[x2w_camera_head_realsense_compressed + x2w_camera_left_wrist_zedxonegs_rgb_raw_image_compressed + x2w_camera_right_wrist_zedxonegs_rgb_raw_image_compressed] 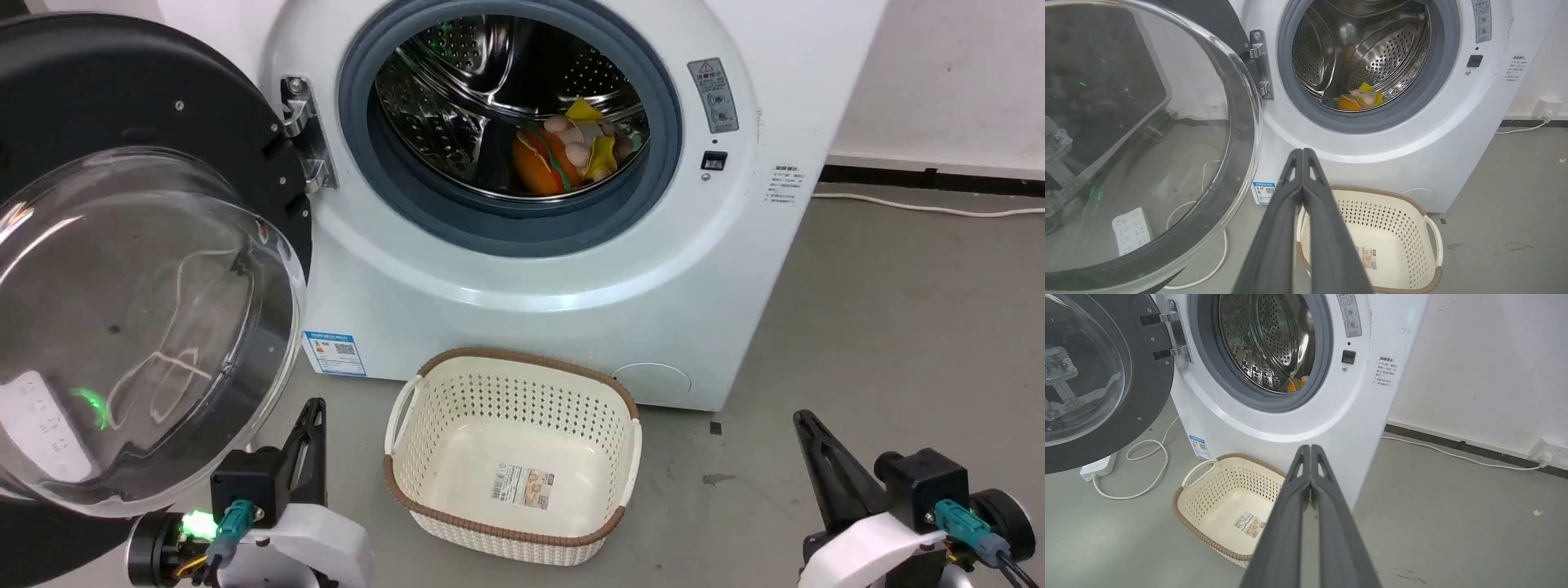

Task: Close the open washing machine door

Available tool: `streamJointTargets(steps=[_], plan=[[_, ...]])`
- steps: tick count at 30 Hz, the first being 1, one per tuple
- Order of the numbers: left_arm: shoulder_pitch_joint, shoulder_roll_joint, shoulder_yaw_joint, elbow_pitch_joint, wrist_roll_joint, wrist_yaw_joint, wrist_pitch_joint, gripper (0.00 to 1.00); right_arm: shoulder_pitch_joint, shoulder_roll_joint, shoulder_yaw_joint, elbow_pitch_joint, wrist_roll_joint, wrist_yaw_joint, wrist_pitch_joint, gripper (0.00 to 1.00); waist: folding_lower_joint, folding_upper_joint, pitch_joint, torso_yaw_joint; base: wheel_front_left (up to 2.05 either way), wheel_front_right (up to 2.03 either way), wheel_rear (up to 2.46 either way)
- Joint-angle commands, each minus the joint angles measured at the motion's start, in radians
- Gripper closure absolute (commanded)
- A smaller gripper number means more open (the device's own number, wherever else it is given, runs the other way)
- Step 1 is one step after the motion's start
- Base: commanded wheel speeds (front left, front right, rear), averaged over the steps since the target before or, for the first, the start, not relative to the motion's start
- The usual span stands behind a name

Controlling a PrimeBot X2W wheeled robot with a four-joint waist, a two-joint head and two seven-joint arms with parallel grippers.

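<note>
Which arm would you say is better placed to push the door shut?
Left, probably. The left gripper is right beside the open door; the right gripper is across the basket, farther off.

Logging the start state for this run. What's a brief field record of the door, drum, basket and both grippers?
door: washing machine door open, swung to the robot's left, on its hinge
drum: drum mouth uncovered, colourful items inside
basket: cream basket on the floor before the machine, empty
left gripper: shut, holding nothing, near the door's edge
right gripper: shut, holding nothing
</note>
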Motion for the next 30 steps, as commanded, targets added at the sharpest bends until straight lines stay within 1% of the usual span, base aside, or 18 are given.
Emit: streamJointTargets(steps=[1, 30], plan=[[0.011, 0.000, 0.000, -0.004, 0.002, -0.004, 0.000, 1.00, -0.014, 0.005, 0.000, -0.005, -0.008, 0.001, 0.001, 1.00, 0.0000, 0.0000, 0.000, 0.000, 0.00, 0.00, 0.00], [0.011, 0.000, 0.000, -0.004, 0.002, -0.004, 0.000, 1.00, -0.014, 0.005, 0.000, -0.005, -0.008, 0.001, 0.001, 1.00, 0.0000, 0.0000, 0.000, 0.000, 0.00, 0.00, 0.00]])
